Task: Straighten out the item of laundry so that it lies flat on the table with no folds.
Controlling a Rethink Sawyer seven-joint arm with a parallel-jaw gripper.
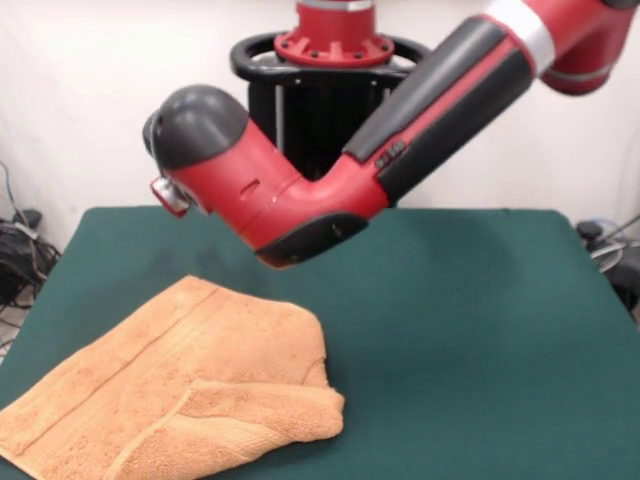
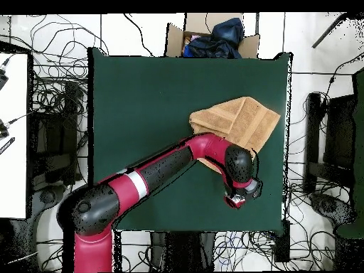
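I see the towel (image 1: 175, 395) at the front-left corner of the bench (image 1: 480, 320) in the front view, partly cut off by the bottom of the frame. It's not flat: the right side is folded over on itself, with a thick rolled lip along the lower right edge, and a woven band runs diagonally across the left part. The arm's elbow and wrist housing (image 1: 250, 180) hang above the towel's far edge, not touching it from what I can see.

Overhead, the bench (image 2: 142, 106) shows the towel (image 2: 238, 121) against its right edge, one corner reaching out to that edge. The arm crosses over the towel's lower corner. The gripper (image 2: 238, 199) sits just below the towel; I can't tell how wide it stands. A cardboard box (image 2: 213, 39) with dark cloth sits beyond the bench's top edge.
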